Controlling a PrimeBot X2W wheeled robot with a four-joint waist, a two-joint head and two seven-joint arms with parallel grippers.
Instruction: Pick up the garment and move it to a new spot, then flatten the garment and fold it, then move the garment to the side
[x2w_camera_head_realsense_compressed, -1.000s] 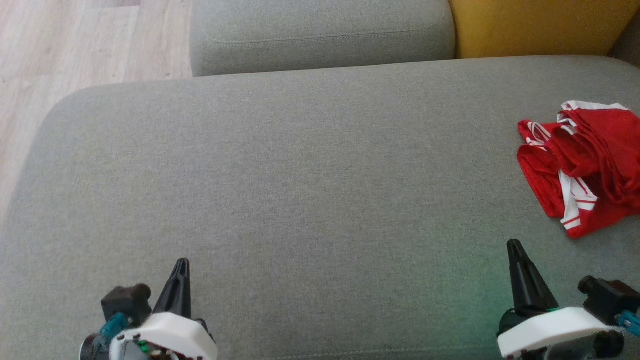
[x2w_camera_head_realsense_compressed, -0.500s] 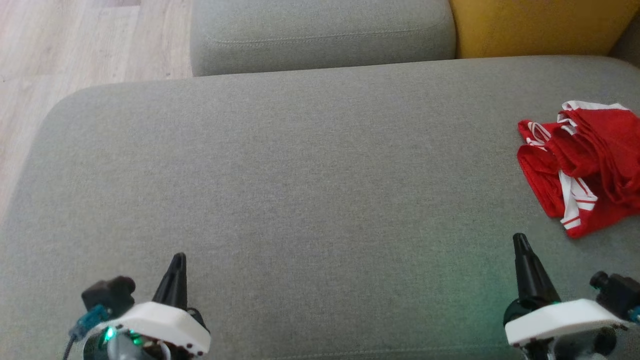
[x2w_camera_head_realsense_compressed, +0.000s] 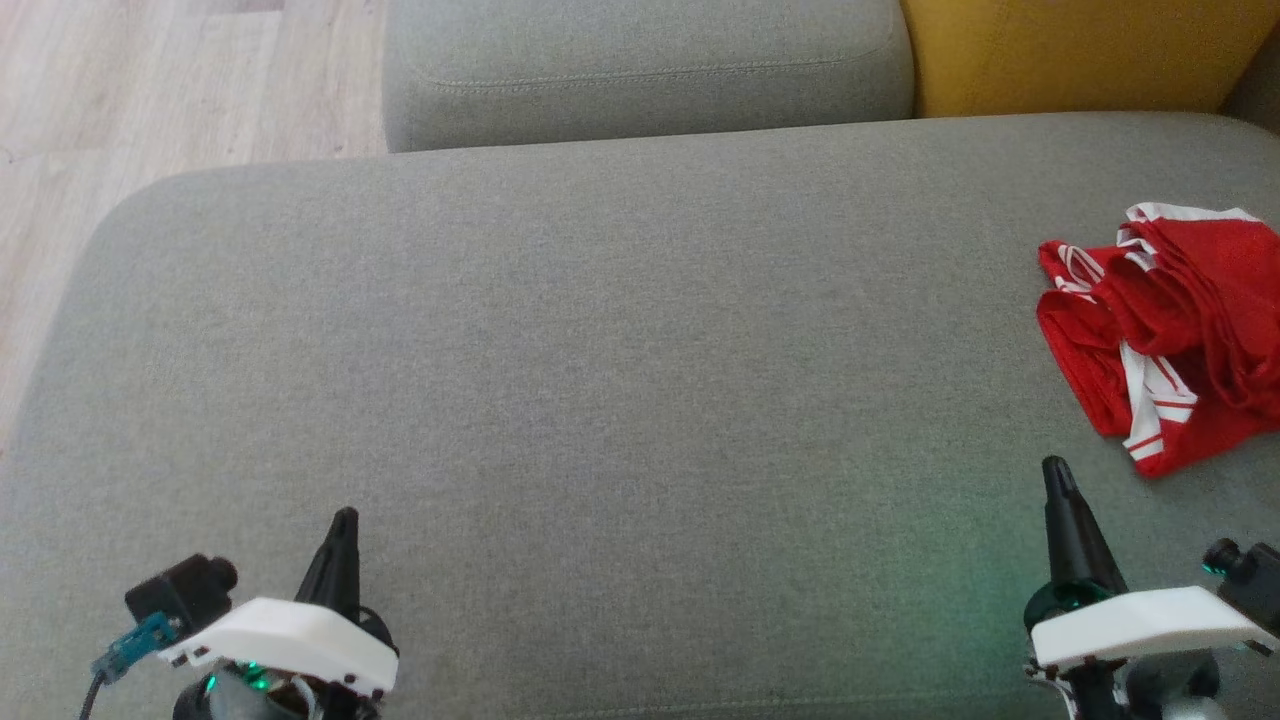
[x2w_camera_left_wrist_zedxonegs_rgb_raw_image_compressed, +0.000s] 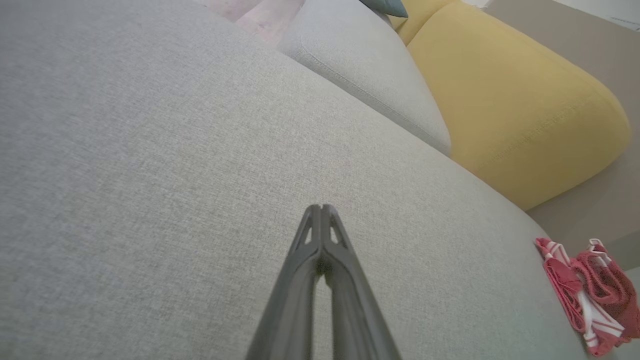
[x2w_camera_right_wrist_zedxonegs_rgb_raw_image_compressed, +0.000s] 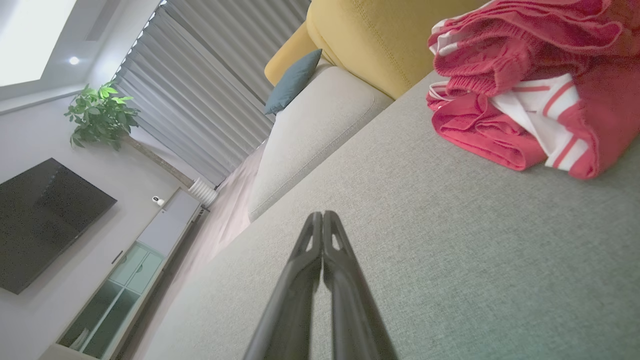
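Note:
The garment (x2w_camera_head_realsense_compressed: 1170, 335) is red with white stripes and lies bunched in a loose heap at the right edge of the grey sofa seat (x2w_camera_head_realsense_compressed: 600, 380). It also appears at the lower right of the left wrist view (x2w_camera_left_wrist_zedxonegs_rgb_raw_image_compressed: 595, 300) and at the upper right of the right wrist view (x2w_camera_right_wrist_zedxonegs_rgb_raw_image_compressed: 530, 100). My left gripper (x2w_camera_head_realsense_compressed: 343, 520) is shut and empty at the lower left, far from the garment. My right gripper (x2w_camera_head_realsense_compressed: 1055, 470) is shut and empty at the lower right, a short way in front of the garment's near edge, apart from it. Both fingertip pairs (x2w_camera_left_wrist_zedxonegs_rgb_raw_image_compressed: 321, 209) (x2w_camera_right_wrist_zedxonegs_rgb_raw_image_compressed: 322, 216) press together over bare cushion.
A second grey cushion (x2w_camera_head_realsense_compressed: 640, 70) sits behind the seat, with a yellow cushion (x2w_camera_head_realsense_compressed: 1080, 50) to its right. Wooden floor (x2w_camera_head_realsense_compressed: 150, 90) lies beyond the seat's left edge. The right wrist view shows a television (x2w_camera_right_wrist_zedxonegs_rgb_raw_image_compressed: 45, 220), a cabinet (x2w_camera_right_wrist_zedxonegs_rgb_raw_image_compressed: 130, 270), a plant (x2w_camera_right_wrist_zedxonegs_rgb_raw_image_compressed: 100, 115) and curtains.
The left gripper has shifted left and slightly forward. The right gripper has shifted slightly right and forward, closer to the garment. The garment has not moved.

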